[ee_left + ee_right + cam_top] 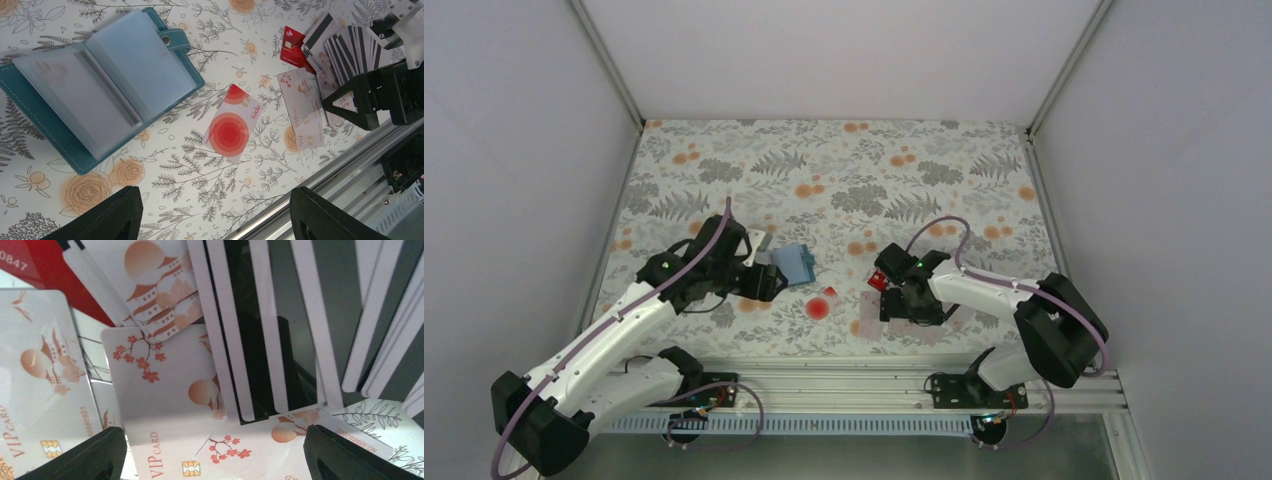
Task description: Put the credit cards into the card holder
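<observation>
Overhead, the left gripper [771, 277] hovers just beside the card holder [796, 262], which lies left of centre on the floral table cover [844, 170]. In the left wrist view the teal holder lies opened flat like a book, its clear inner sleeves facing up and its snap tab [174, 40] at the far edge. The left jaws stand spread wide above bare cloth, pinching nothing. A single card with red concentric circles [231, 125] lies apart, between the holder and the main heap of credit cards [345, 50]. This heap lies fanned and overlapping to the right, with a red card [292, 47] at its edge. The right gripper [215, 460] hangs directly over the heap, its fingers [85, 455] spread wide. Pale VIP cards and black-striped backs lie loose between them.
</observation>
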You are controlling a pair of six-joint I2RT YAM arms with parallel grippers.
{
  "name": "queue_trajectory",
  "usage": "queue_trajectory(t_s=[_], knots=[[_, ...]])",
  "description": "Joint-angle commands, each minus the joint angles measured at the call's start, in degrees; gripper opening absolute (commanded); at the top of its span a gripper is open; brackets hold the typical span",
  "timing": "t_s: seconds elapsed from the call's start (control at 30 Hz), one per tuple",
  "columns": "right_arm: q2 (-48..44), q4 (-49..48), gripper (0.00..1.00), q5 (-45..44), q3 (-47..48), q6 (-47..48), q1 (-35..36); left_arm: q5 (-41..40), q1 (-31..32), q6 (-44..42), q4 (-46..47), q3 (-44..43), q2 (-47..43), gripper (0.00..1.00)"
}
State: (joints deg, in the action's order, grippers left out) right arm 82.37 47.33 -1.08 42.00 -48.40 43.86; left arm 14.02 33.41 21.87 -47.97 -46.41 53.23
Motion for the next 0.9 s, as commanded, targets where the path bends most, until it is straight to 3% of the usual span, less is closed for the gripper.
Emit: queue_trajectory(t_s=[0.0, 0.37, 0.57, 0.7, 0.87], knots=[[-1.0, 0.2, 0.90, -4.3, 1.1, -0.5, -0.4, 0.1, 0.2, 0.9, -1.7, -1.2, -1.3, 0.74], [-4.8, 0.9, 0.90, -4.0, 2.0, -1.4, -7.3, -0.1, 0.2, 1.1, -2.6, -1.1, -2.3, 0.74], [-5.9, 1.5, 0.90, -0.5, 4.5, -18.1, -8.2, 0.0, 0.2, 0.5, -1.6, -1.4, -1.2, 0.74], [-5.8, 2.8, 0.96, 1.6, 5.2, -31.9, -8.2, -0.1, 0.2, 0.8, 0.0, -0.9, -1.0, 0.74], [-0.2, 12.5, 0.99, -1.7, 11.1, -43.3, -8.2, 0.2, 0.2, 1.8, 1.6, 0.4, -2.0, 0.74]])
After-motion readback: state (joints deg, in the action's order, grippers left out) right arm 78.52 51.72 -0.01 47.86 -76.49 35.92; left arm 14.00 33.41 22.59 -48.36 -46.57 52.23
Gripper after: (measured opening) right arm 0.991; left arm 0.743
